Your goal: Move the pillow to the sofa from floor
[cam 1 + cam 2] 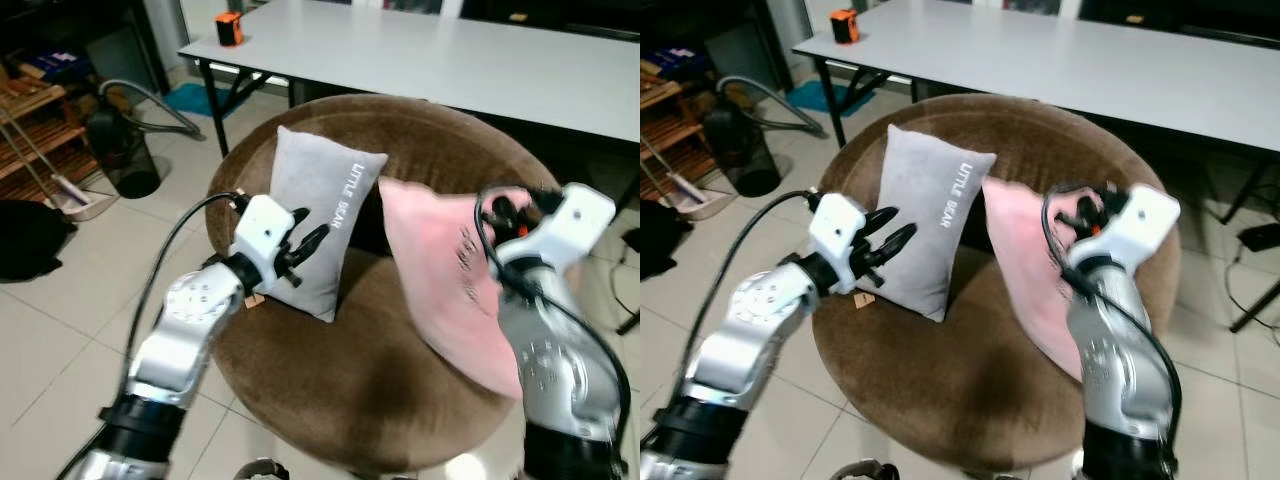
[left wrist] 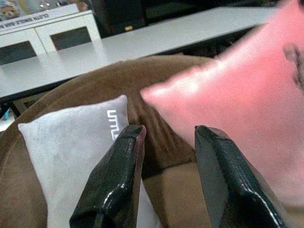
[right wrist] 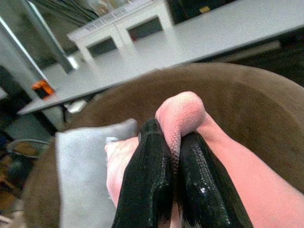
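A pink pillow (image 1: 450, 280) hangs tilted over the round brown sofa (image 1: 370, 390), its lower corner near the seat. My right gripper (image 3: 173, 166) is shut on the pillow's upper edge, a pink fold (image 3: 180, 114) bulging between the black fingers. The same gripper appears as a white wrist at the pillow's top right (image 1: 515, 215). A grey pillow (image 1: 320, 225) printed "LITTLE BEAR" leans upright against the sofa back. My left gripper (image 1: 310, 245) is open in front of the grey pillow, its fingers (image 2: 118, 171) apart with nothing between them.
A long white table (image 1: 450, 60) stands right behind the sofa, with an orange object (image 1: 229, 28) on its left end. A vacuum hose and dark bin (image 1: 125, 150) stand on the tiled floor to the left, beside wooden shelves (image 1: 35, 125).
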Controlling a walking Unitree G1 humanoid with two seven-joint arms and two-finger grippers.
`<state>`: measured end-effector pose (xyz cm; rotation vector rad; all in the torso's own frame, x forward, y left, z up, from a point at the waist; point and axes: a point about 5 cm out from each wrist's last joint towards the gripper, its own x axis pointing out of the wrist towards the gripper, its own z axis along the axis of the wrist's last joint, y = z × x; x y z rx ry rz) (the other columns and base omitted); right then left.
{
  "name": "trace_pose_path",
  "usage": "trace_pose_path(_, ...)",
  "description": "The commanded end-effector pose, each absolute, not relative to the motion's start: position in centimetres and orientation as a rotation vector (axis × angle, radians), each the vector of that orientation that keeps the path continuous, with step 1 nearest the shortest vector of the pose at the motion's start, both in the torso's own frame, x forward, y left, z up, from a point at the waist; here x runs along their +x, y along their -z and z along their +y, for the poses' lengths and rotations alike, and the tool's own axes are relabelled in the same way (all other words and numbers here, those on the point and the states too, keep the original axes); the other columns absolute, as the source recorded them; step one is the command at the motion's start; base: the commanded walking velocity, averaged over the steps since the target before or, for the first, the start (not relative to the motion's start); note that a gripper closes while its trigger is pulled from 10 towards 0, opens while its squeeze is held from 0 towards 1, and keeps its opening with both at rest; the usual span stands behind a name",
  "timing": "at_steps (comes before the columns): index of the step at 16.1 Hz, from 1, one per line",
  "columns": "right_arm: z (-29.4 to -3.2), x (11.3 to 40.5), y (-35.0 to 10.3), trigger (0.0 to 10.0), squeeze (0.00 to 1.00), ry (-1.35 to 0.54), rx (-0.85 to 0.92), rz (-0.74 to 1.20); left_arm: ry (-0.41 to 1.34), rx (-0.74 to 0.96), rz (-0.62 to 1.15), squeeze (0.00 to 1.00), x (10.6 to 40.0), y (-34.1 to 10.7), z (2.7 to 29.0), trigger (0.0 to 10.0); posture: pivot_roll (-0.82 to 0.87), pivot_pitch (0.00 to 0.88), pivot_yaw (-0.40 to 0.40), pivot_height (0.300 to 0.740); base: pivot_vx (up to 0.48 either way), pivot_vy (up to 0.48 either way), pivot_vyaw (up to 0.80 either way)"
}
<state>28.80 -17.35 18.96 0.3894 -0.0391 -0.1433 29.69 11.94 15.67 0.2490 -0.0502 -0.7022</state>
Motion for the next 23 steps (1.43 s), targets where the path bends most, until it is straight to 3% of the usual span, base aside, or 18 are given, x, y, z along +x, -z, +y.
trace_pose_path(1,-16.8,28.9,-20.9,10.0,0.0,0.106,0.396,-0.108,0.71,0.245,-0.058,0.0,29.5,-16.0,12.1,10.0,0.02,0.068,-0.004,0.74,0.0,0.0,0.0)
trace_pose_path(9,-14.0,33.3,-18.8,10.0,0.0,0.05,0.474,0.078,0.751,0.276,0.023,0.0,27.0,-15.4,14.1,10.0,0.1,0.158,-0.03,0.74,0.0,0.0,0.0)
trace_pose_path(12,-16.6,36.8,-17.3,10.0,0.0,0.28,0.451,0.096,0.741,0.317,0.066,0.0,26.5,-15.7,15.6,10.0,0.13,0.196,-0.007,0.74,0.0,0.0,0.0)
trace_pose_path(13,-17.1,37.2,-17.4,10.0,0.97,0.289,0.467,0.075,0.742,0.318,0.068,0.0,26.5,-15.8,15.7,10.0,0.14,0.197,-0.001,0.74,0.0,0.0,0.0)
trace_pose_path(14,-17.8,37.8,-17.6,10.0,1.0,0.3,0.498,0.042,0.743,0.32,0.068,0.0,26.5,-15.9,15.7,10.0,0.15,0.2,0.001,0.74,0.0,0.0,0.0)
trace_pose_path(17,-19.6,39.2,-18.8,10.0,1.0,0.338,0.418,-0.027,0.665,0.317,0.032,0.0,27.1,-16.5,16.0,10.0,0.15,0.187,0.01,0.74,0.0,0.0,0.0)
trace_pose_path(18,-20.1,39.5,-19.6,10.0,0.73,0.357,0.348,-0.043,0.603,0.317,0.011,0.0,27.7,-16.6,16.3,10.0,0.15,0.183,0.011,0.74,0.0,0.0,0.0)
trace_pose_path(19,-20.4,39.7,-20.1,10.0,0.0,0.356,0.323,-0.057,0.563,0.317,-0.004,0.0,28.2,-16.7,16.4,10.0,0.14,0.174,0.013,0.74,0.0,0.0,0.0)
trace_pose_path(23,-20.5,38.9,-20.2,10.0,0.0,0.255,0.23,-0.13,0.506,0.291,0.017,0.0,29.2,-15.6,15.4,10.0,0.09,0.117,0.008,0.74,0.0,0.0,0.0)
